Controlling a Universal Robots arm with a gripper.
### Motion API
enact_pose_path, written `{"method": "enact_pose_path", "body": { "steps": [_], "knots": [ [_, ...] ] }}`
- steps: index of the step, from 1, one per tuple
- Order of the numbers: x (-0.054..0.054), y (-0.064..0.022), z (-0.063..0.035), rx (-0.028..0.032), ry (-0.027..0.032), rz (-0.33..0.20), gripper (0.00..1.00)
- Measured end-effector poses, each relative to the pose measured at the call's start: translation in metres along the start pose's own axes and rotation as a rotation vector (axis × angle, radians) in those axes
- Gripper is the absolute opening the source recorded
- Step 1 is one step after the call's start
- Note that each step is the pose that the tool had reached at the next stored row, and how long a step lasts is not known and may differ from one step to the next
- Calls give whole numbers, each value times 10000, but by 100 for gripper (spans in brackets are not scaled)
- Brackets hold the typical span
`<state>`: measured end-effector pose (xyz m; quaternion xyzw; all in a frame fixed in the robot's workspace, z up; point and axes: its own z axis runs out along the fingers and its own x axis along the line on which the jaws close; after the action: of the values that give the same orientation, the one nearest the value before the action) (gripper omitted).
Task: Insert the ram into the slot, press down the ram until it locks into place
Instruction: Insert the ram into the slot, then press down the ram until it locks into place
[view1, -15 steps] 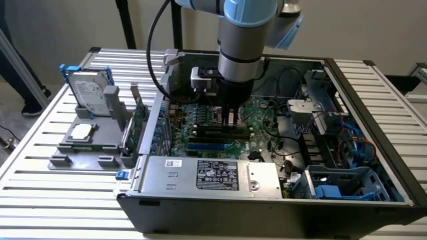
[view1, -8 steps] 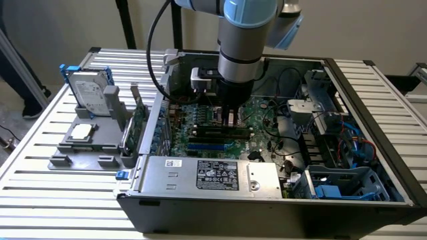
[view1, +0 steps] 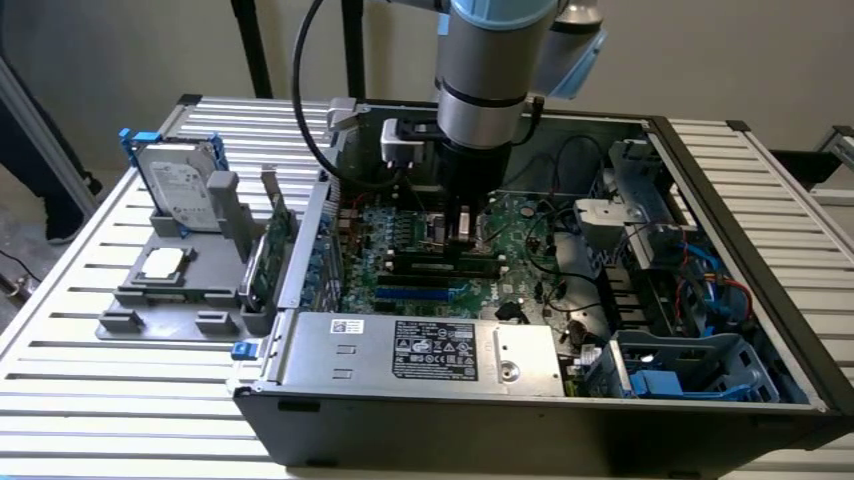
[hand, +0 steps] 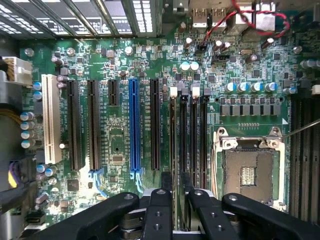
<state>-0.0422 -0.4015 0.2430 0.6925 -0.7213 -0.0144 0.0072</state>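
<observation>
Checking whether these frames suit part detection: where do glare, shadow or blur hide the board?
Exterior view: the arm shades the motherboard beneath it; the case front is dark. Wrist view: the board is evenly lit, the white socket glares, and the near gripper looks soft.

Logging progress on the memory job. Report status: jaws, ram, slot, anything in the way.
Gripper low over the motherboard, jaws part open. Ram edge-on above the slot. No obstruction seen.
</observation>
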Motion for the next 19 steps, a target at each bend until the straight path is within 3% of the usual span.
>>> {"method": "enact_pose_path", "body": {
  "steps": [2, 5, 19],
  "knots": [
    [0, 0, -23, 0, -2, 0, 21],
    [0, 0, -22, 1, -3, -1, 11],
    [0, 1, -23, 0, -4, 0, 11]
  ]
}}
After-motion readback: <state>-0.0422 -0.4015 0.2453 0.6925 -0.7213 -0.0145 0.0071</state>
